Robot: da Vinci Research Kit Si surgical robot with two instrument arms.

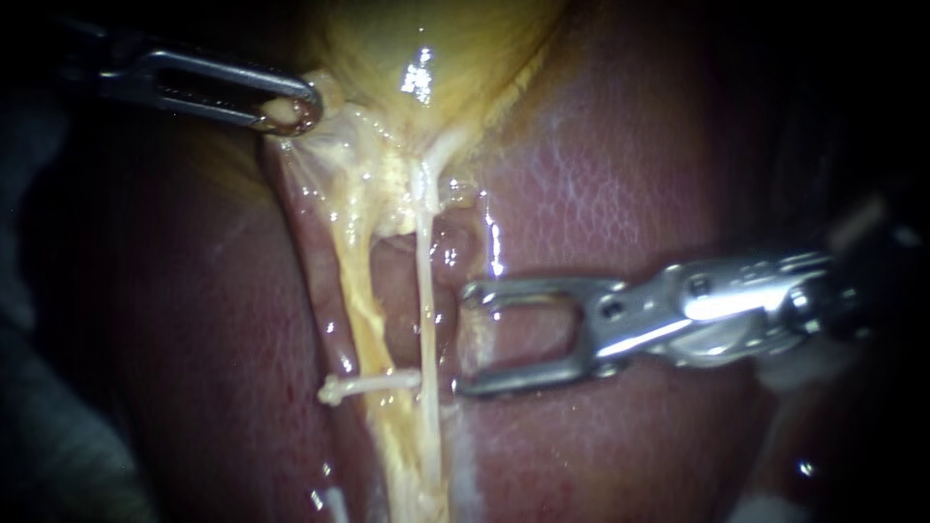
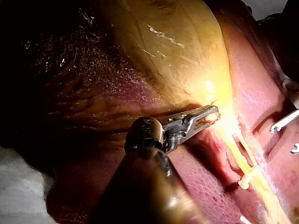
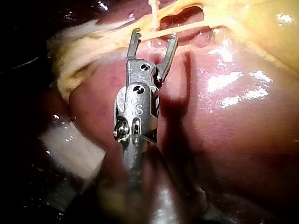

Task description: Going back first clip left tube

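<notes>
Endoscope view: my right instrument (image 1: 465,339) has its jaws apart and empty, the clip (image 1: 368,385) on the left tube (image 1: 356,310) just ahead of their tips; my left instrument (image 1: 294,108) clamps the gallbladder (image 1: 426,48).
</notes>
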